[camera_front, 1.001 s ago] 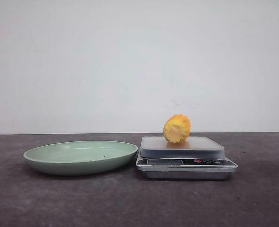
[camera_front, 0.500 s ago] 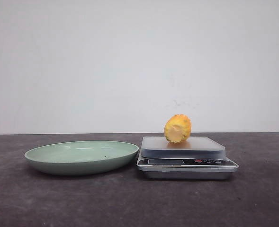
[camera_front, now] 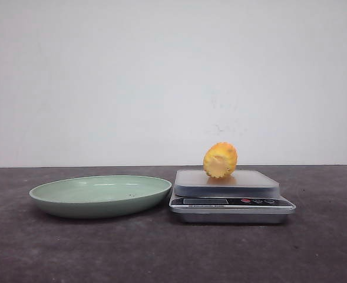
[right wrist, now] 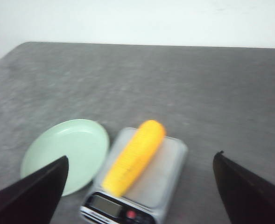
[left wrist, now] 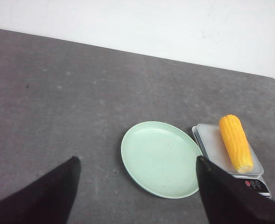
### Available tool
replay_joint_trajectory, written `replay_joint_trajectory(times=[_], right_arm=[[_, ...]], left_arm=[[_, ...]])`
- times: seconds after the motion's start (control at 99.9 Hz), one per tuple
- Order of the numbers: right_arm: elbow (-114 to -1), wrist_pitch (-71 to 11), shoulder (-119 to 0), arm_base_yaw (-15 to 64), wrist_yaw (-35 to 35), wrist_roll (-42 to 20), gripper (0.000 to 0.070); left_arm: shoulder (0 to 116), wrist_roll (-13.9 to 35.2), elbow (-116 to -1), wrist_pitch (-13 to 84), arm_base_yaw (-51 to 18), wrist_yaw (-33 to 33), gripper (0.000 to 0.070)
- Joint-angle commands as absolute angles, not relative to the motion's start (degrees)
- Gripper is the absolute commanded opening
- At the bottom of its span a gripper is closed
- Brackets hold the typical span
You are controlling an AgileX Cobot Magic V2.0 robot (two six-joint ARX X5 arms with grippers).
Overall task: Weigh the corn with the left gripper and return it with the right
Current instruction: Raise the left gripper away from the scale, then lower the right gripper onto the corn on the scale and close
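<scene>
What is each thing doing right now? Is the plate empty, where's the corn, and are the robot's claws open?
corn: lying on the scale, nothing holding it
scale: on the table, carrying the corn
green plate: empty, beside the scale
left gripper: open, empty
right gripper: open, empty

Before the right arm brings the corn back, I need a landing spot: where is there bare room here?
The green plate is bare inside and sits just left of the scale, nearly touching it. Bare tabletop runs in front of both and to the scale's right. The scale platform is taken by the corn. Both grippers, left and right, are open.
</scene>
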State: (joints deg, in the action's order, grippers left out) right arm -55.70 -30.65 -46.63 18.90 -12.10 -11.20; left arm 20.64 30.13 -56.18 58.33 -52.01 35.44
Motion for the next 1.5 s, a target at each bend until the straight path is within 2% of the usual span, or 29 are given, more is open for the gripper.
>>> replay_joint_trajectory(times=[0.0, 0.16, 0.3, 0.6, 0.951, 1.011, 1.091, 1.171, 1.231, 1.491], right_arm=[[-57.4, -28.5, -50.3, 21.8, -10.3, -13.0, 0.0619], [-61.3, -27.0, -61.6, 28.3, -5.6, -13.6, 0.0618], [-65.8, -26.0, -71.7, 30.7, -3.4, -14.9, 0.0619], [-70.0, -21.8, -88.5, 31.1, 0.3, -19.9, 0.0619], [-70.0, -21.8, -99.1, 31.1, 1.6, -23.7, 0.0615], [-70.0, -22.0, -99.7, 31.1, 1.6, -23.9, 0.0551], [-70.0, -22.1, -100.0, 31.1, 1.6, -24.1, 0.0383], [-70.0, -22.1, -100.0, 31.2, 1.6, -24.1, 0.019], [-70.0, -22.1, -100.0, 31.3, 1.6, -24.0, 0.0007], [-70.2, -22.3, -98.8, 32.8, 3.5, -23.8, 0.0]], left_arm=[[20.8, 29.1, -57.1, 57.8, -52.6, 35.3, 0.0469], [20.8, 28.9, -57.1, 57.9, -52.6, 35.4, 0.0469], [20.8, 28.5, -57.1, 57.8, -52.6, 35.4, 0.0469], [20.8, 28.6, -57.0, 59.2, -52.6, 35.4, 0.0469], [20.8, 28.5, -57.0, 59.4, -52.6, 35.4, 0.0469], [20.8, 28.5, -57.0, 59.8, -52.6, 35.4, 0.0469], [20.8, 28.5, -57.0, 60.2, -52.6, 35.4, 0.0469], [20.8, 28.5, -57.0, 60.3, -52.6, 35.5, 0.0469], [20.8, 28.5, -57.0, 60.3, -52.6, 35.6, 0.0469], [20.8, 28.5, -57.0, 60.4, -52.6, 35.6, 0.0469]])
